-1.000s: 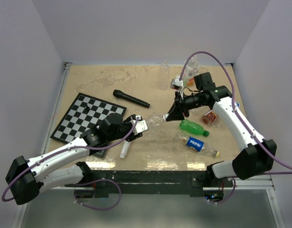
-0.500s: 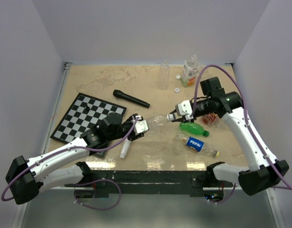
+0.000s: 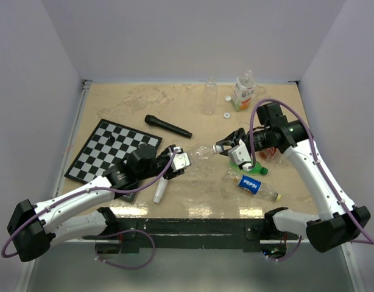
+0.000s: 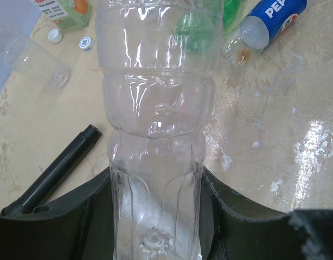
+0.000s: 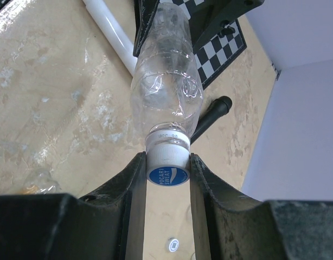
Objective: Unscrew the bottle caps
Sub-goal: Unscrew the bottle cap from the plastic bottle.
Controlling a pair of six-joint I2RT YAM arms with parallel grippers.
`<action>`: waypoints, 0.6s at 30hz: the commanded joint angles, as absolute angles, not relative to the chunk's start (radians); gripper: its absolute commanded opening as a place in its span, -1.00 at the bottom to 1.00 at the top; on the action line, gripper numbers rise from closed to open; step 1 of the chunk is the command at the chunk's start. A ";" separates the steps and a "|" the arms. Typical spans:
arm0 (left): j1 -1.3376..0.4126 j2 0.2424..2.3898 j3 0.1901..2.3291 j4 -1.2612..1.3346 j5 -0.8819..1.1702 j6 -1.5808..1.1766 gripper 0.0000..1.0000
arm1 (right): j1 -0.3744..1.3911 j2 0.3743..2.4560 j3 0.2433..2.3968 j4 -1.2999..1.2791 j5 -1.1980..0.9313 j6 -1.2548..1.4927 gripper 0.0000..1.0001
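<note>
Beige tabletop (image 3: 126, 103): my left gripper (image 4: 155, 197) clamps the clear bottle (image 4: 155, 108); my right gripper (image 5: 167, 161) pinches its bottle cap (image 5: 167, 176).

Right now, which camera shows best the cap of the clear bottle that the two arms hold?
The right wrist view: the cap sits large, clamped between the right gripper's fingers, its blue top readable. The top view shows only a tiny spot beside that gripper. The left wrist view shows the clear bottle body, no cap.
</note>
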State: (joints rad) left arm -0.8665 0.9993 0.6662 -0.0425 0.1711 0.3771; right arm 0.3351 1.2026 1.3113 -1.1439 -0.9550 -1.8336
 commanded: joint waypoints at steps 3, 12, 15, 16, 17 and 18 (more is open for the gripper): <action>-0.853 0.980 0.673 -0.091 0.150 0.359 -0.94 | 0.296 1.161 1.295 -1.121 -0.907 -1.829 -0.99; -0.853 0.983 0.672 -0.091 0.149 0.359 -0.95 | 0.290 1.154 1.282 -1.112 -0.923 -1.802 -0.95; -0.853 0.983 0.672 -0.091 0.149 0.359 -0.94 | 0.290 1.155 1.272 -1.108 -0.931 -1.793 -0.89; -0.853 0.983 0.672 -0.091 0.149 0.359 -0.94 | 0.290 1.155 1.267 -1.106 -0.933 -1.790 -0.87; -0.853 0.983 0.672 -0.091 0.149 0.359 -0.94 | 0.290 1.152 1.266 -1.103 -0.934 -1.784 -0.86; -0.854 0.983 0.672 -0.091 0.149 0.360 -0.94 | 0.290 1.152 1.261 -1.101 -0.937 -1.781 -0.85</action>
State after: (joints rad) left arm -0.8665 0.9993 0.6662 -0.0479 0.1726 0.3767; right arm 0.3244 1.1824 1.2743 -1.1103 -0.9794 -1.8137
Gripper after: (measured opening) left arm 0.545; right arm 0.334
